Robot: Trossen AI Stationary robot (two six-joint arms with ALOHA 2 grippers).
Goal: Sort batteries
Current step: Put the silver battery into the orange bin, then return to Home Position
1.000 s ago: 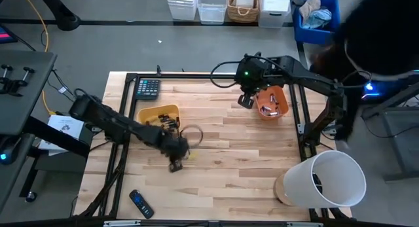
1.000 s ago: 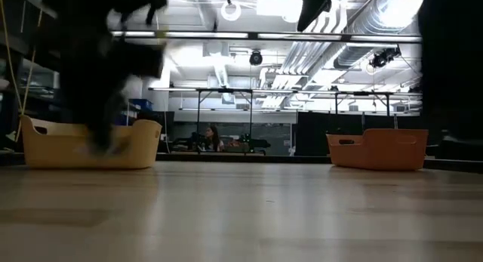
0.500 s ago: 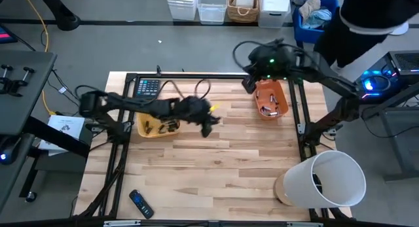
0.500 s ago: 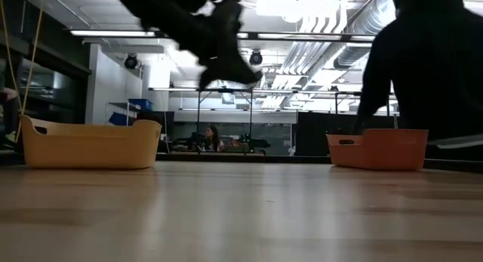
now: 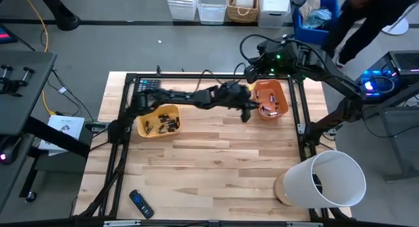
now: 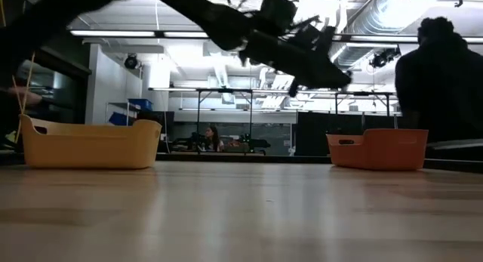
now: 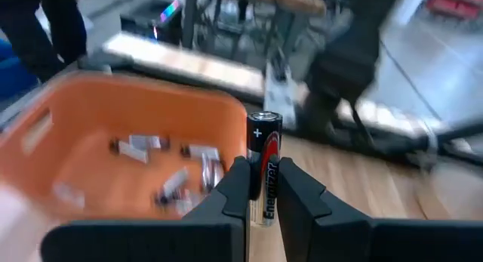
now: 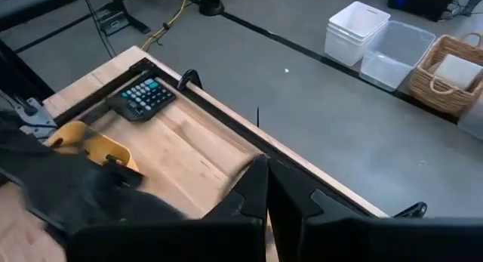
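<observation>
My left arm reaches across the table, and my left gripper [image 5: 246, 113] hangs beside the orange bin [image 5: 272, 101], shut on a black-and-silver battery [image 7: 264, 145]. Several silvery batteries [image 7: 177, 183] lie on the floor of the orange bin [image 7: 113, 126]. The yellow bin [image 5: 157, 120] at the left holds several dark batteries [image 5: 163, 125]. My right gripper [image 5: 251, 75] hangs high over the table's far edge, left of the orange bin. It is shut [image 8: 266, 188] and has nothing in it. My left gripper pinches the battery's lower half [image 7: 263, 194] between its two fingers. The plus end [image 7: 264, 128] sticks out past the fingertips. The fingers point slightly downward from the table's left toward the orange bin. The battery is lifted clear, just short of the bin's rim.
A calculator [image 5: 148, 87] lies at the far left corner and a black remote [image 5: 141, 204] near the front left edge. A white bucket [image 5: 330, 179] stands at the near right corner. A person [image 6: 441, 81] stands beyond the table's far right.
My left gripper has swung from the table's left middle, near the yellow bin, up and toward the right edge to the orange bin, tipping from pointing down to nearly level, still shut on the battery. My right gripper has risen a little and drawn toward the far edge.
</observation>
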